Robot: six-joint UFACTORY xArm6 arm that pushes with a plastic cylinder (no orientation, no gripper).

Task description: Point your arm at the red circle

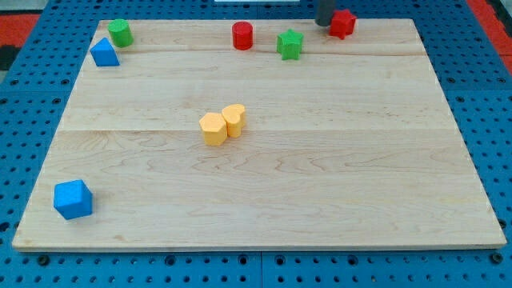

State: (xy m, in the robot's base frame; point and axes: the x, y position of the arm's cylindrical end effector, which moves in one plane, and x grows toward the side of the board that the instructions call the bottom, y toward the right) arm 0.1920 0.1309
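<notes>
The red circle, a short red cylinder, stands near the view's top edge of the wooden board, a little left of centre. A green star sits just to its right. The dark rod comes in at the view's top, and my tip rests at the board's top edge, touching the left side of a red star-like block. My tip is about a hundred pixels to the right of the red circle, with the green star between them.
A green cylinder and a blue triangle sit at the top left. Two yellow blocks touch each other near the middle. A blue cube lies at the bottom left. Blue pegboard surrounds the board.
</notes>
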